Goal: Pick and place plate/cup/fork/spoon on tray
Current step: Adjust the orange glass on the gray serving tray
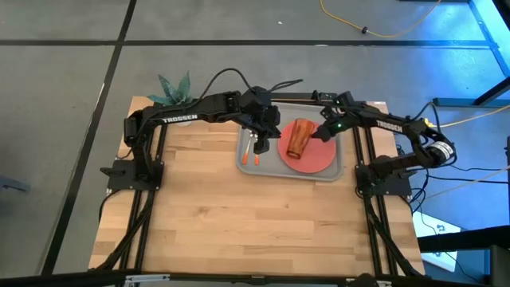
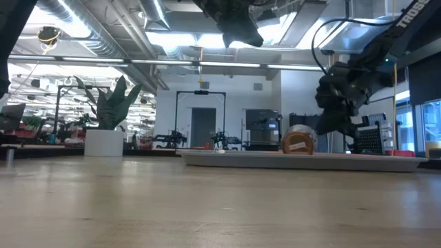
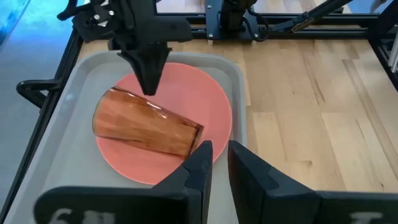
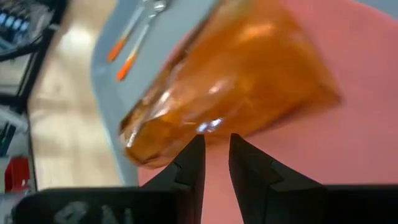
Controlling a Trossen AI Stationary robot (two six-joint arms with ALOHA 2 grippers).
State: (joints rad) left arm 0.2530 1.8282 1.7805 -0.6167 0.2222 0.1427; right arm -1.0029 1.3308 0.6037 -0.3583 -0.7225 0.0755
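- Amber plastic cup (image 1: 297, 138) lay on its side on the pink plate (image 1: 315, 159), just ahead of the right tool (image 1: 323, 131), which held nothing, its fingers only a narrow slit apart.
- Left tool (image 1: 261, 137) hung over the grey tray (image 1: 244, 156), its fingers likewise nearly together and empty; the cup lay well below its tips.
- Beneath the left tool, the fork (image 4: 129, 25) and the spoon (image 4: 143, 36) rested side by side on the tray's bare strip, beside the plate.
- All four pieces sat on the tray, so the step in hand looked like righting the tipped cup or backing away.
- To do that well, I judged the right tool would need to spread wider than the cup's wall and come in square to its side, since a smooth round tumbler may roll off the plate.
- Room was tight between the two tools over the tray; the left one hung well clear of the low rim and the cutlery.
- Open worktop (image 1: 263, 223) lay in front of both tools, free for pulling back.
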